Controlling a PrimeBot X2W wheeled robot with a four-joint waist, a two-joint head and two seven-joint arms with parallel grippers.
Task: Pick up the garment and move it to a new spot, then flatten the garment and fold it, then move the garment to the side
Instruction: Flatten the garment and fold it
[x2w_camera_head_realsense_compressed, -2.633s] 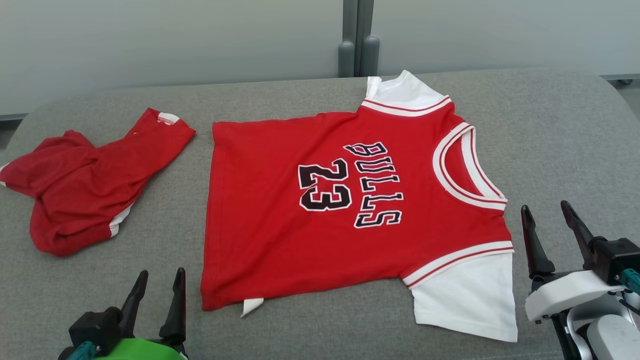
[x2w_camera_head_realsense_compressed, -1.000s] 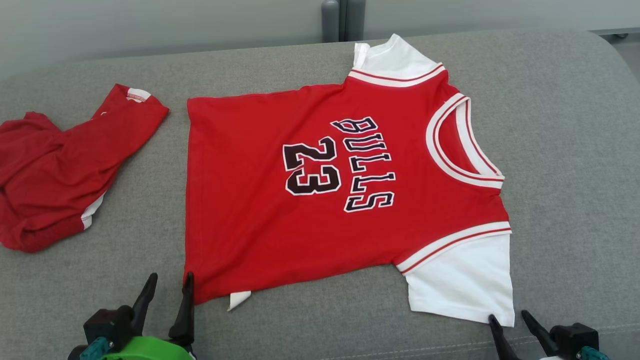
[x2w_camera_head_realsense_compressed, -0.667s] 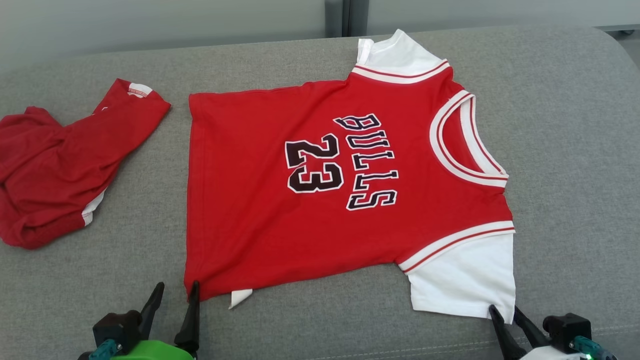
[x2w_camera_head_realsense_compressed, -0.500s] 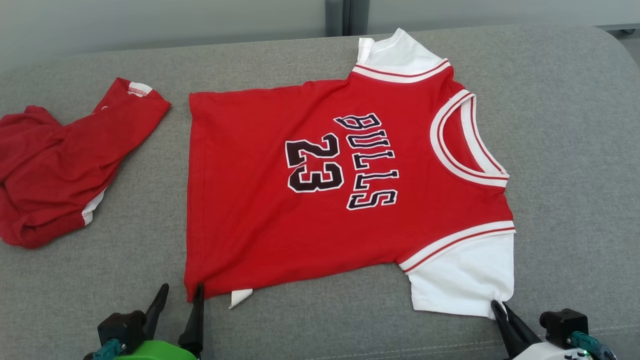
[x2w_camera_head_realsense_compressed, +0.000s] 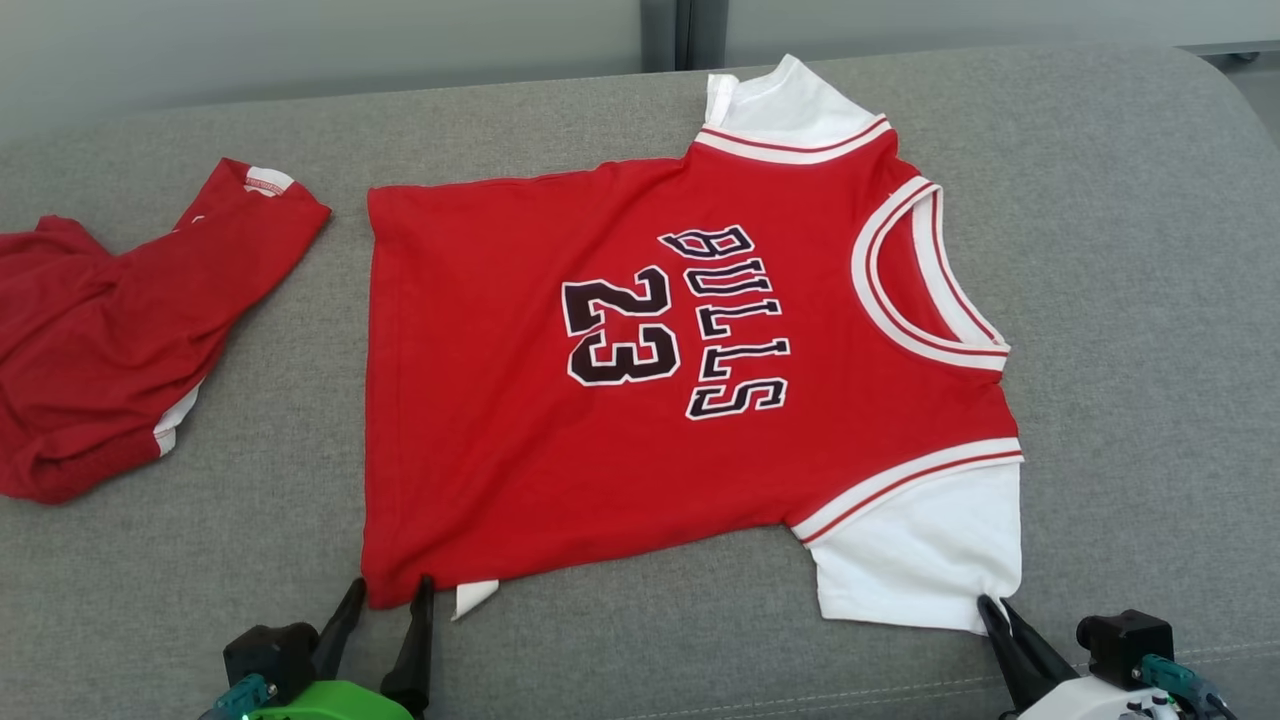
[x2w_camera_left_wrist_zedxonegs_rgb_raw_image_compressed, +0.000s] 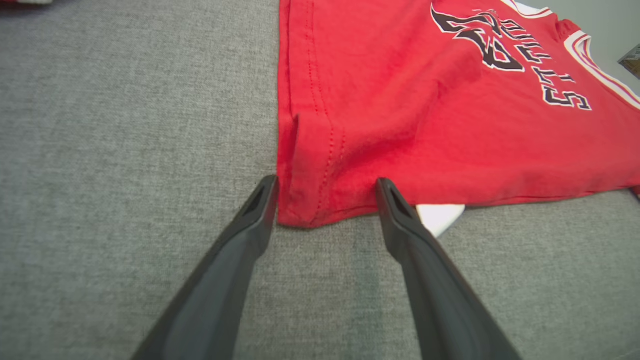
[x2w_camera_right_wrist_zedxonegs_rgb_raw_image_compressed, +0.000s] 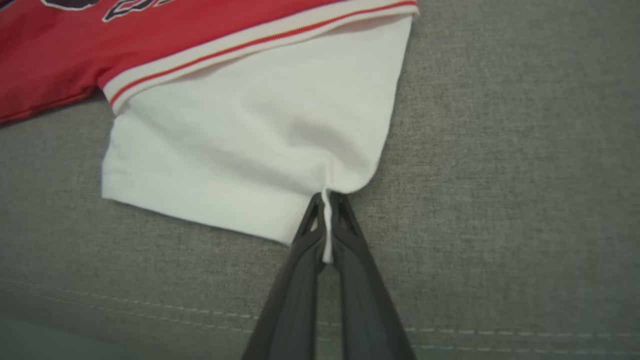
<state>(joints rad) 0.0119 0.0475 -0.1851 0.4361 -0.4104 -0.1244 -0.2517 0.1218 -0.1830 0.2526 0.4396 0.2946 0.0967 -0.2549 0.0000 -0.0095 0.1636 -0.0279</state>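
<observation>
Head view: shows the jersey spread flat and front-up on the cushion, just ahead of both sets of jaws. Puts the left jaws spread wide at the near hem corner, and the right jaws pressed together on the near white sleeve. Leaves a second red garment well off to the outer side of the left jaws. Keep clear of it.

Left wrist view: shows that hem corner sitting between the spread jaws, against the inner face of one jaw, tips down at the cushion. Has a white tag poking out just past the other jaw. Slide a little deeper before closing, so as to catch both layers and the stitched hem rather than the bare edge. Leave the tag out of the bite.

Right wrist view: shows the jaws pinching the sleeve's outer corner, with a thin ridge of white cloth squeezed between them. Looks a shallow bite, likely to slip under a hard pull.

Close the left jaws next. Then raise both sides together, slowly and level. Keep the near edge taut but not stretched.
</observation>
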